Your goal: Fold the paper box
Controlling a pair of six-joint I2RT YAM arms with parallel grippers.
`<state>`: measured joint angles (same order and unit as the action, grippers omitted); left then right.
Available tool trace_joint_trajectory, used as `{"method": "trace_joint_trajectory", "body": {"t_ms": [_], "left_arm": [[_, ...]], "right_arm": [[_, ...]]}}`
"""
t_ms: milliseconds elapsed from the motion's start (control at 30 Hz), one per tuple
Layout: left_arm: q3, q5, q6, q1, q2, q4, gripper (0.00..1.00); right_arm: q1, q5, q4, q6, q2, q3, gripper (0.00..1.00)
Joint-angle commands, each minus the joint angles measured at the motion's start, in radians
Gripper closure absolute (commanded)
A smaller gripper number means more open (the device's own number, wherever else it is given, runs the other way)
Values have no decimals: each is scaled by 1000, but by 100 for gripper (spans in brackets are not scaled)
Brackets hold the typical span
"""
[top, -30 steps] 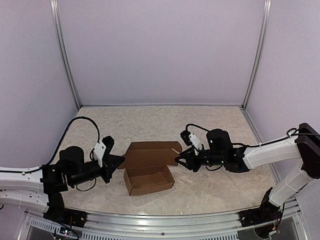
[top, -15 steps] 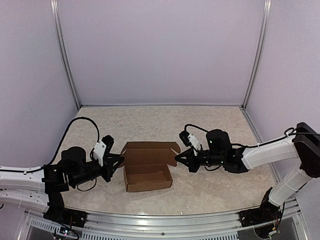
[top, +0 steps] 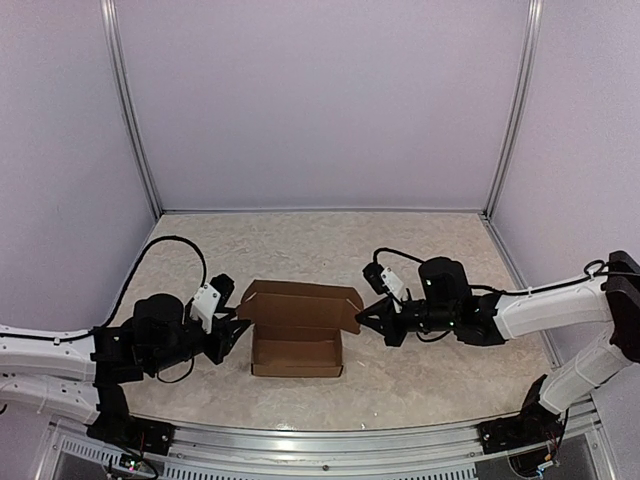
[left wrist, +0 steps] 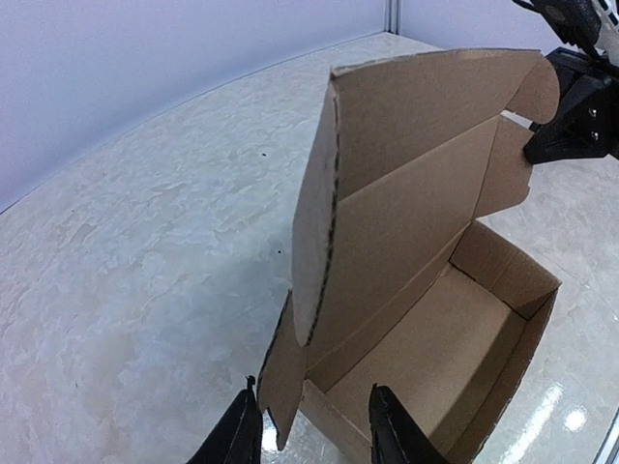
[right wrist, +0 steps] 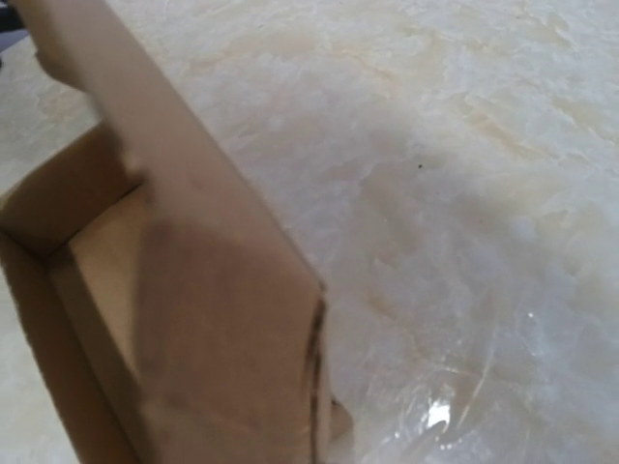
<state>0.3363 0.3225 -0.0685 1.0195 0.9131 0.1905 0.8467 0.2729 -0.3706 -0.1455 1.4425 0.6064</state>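
**Overhead and wrist views.** We take the paper box as our landmark. It rests on the marbled table with its tray open upward. Its lid stands raised along the tray's far edge.

**Left of the box.** The left gripper lies low and points at the box's left end. In the left wrist view its fingers stand partly apart, wider than the cardboard between them. They straddle the far left corner of the tray, where a small end flap juts outward. We cannot tell whether either finger touches the cardboard.

**Right of the box.** The right gripper meets the side tab at the lid's right end. Its jaws are closed on that tab.

**Right wrist view.** Cardboard close to the lens fills the left half, with the tray's inside at lower left and bare table beyond the box. The fingers themselves are hidden here.

Both arms reach toward the box from opposite ends.
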Motion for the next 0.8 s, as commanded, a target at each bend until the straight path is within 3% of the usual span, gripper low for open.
{"method": "trace_joint_trajectory", "body": {"t_ms": [0,467,767], "left_arm": [[48,26,39,-24,26,-60,63],[100,-31,65,-58,46,-105,64],[134,-68,86,-59,111,-131,83]], "right_arm": [[-1,11,66,29,-39,-13,100],[27,-13,169,80,-52,16,100],[34,-29,179,88,-58,24,100]]}}
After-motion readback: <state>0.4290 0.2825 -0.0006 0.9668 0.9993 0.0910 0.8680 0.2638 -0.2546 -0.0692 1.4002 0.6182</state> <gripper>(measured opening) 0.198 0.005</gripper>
